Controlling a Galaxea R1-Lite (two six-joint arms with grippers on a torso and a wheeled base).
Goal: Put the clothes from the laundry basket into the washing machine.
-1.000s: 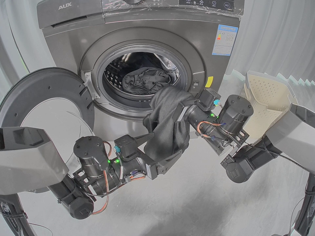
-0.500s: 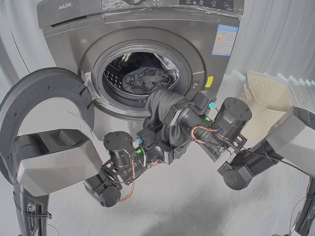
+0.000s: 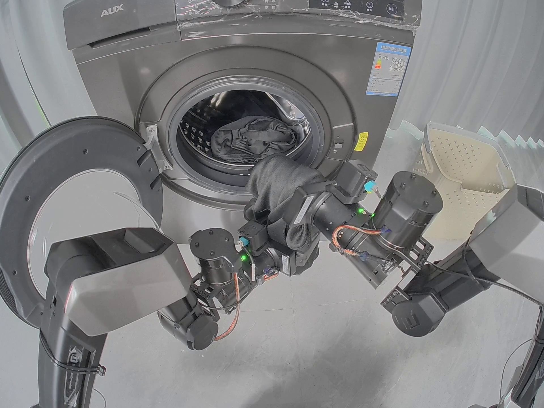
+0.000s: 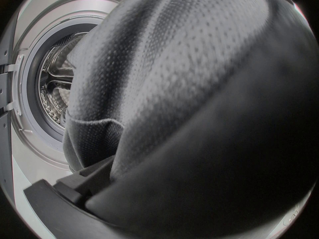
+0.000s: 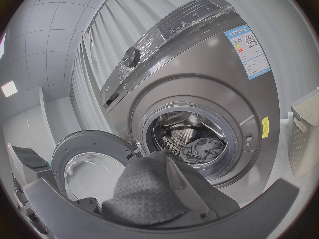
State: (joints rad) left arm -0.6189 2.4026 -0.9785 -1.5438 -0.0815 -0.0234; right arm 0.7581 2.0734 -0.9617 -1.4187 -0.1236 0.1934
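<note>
The washing machine (image 3: 243, 58) drum (image 5: 176, 133) holds a crumpled dark grey garment (image 3: 252, 137). The cream laundry basket (image 3: 464, 171) stands at 3 o'clock from the machine and the open door (image 3: 73, 160) at 9 o'clock. A black garment (image 3: 277, 182) hangs bunched at 6 o'clock of the opening, against its lower rim. The right gripper (image 3: 286, 196) is clamped on it, draped in cloth. The left wrist view shows its dotted weave close up. The left gripper (image 3: 297, 245), under the cloth, is wide open; I cannot tell whether it is starting to close.

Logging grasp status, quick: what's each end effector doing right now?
Left end effector: buried in the dark grey mesh garment; wide open; whether it is starting to close cannot be told.
Right end effector: draped by that garment; clamped on it.
</note>
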